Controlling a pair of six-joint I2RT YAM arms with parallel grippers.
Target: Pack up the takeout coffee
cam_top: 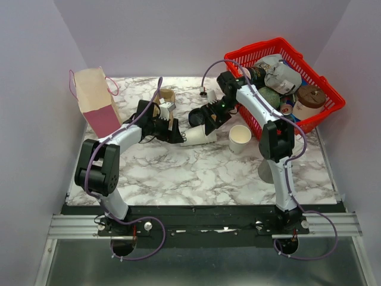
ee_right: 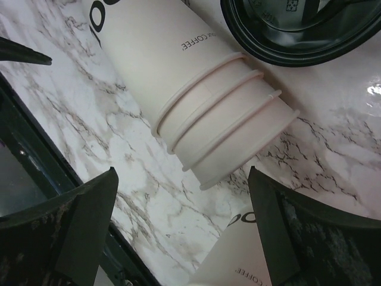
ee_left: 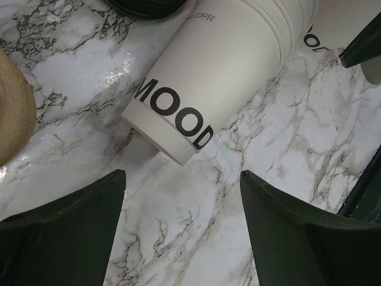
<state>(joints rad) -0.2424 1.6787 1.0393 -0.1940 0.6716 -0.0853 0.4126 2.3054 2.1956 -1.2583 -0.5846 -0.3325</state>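
Note:
A stack of nested white "MOOD" cups [ee_left: 208,83] lies on its side on the marble, between my two grippers. The takeout coffee's round black lid [ee_right: 303,30] rests just behind the stack; I cannot tell whether a cup sits under it. My left gripper [ee_left: 183,174] hovers open over bare marble, short of the stack's base. My right gripper [ee_right: 183,170] is open near the rims, and a second printed white cup [ee_right: 262,256] stands by its right finger. In the top view the left gripper [cam_top: 172,131] and right gripper [cam_top: 202,121] face each other over the stack [cam_top: 199,138].
A lidless white cup [cam_top: 240,138] stands upright right of the stack. A pink and tan paper bag [cam_top: 95,101] stands at the back left. A red basket [cam_top: 324,107] full of items fills the back right. A brown cardboard piece [cam_top: 165,95] sits behind the left gripper.

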